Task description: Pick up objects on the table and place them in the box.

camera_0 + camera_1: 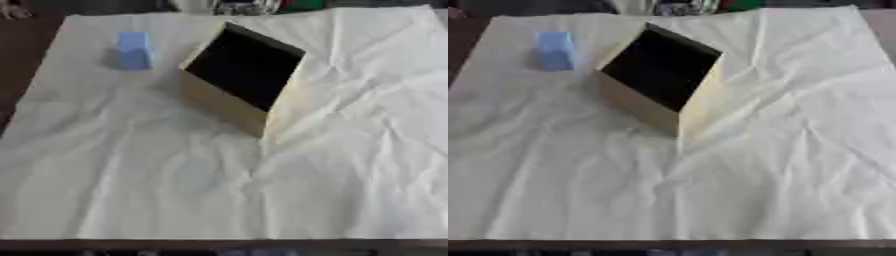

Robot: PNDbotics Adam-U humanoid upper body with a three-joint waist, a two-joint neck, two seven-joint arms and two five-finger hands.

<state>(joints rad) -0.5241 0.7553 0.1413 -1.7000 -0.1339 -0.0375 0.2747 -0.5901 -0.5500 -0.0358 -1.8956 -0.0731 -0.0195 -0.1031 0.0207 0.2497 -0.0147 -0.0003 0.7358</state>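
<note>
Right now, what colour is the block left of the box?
Light blue block; clearest in the left eye view.

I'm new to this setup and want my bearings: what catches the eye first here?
The open box, pale outside and dark inside, sits turned at an angle just beyond the middle of the wrinkled white cloth. A small light-blue block stands apart to its left, near the far edge. Neither robot hand is in view.

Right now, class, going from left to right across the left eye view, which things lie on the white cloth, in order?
Light blue block → open beige box with a dark inside.
</note>
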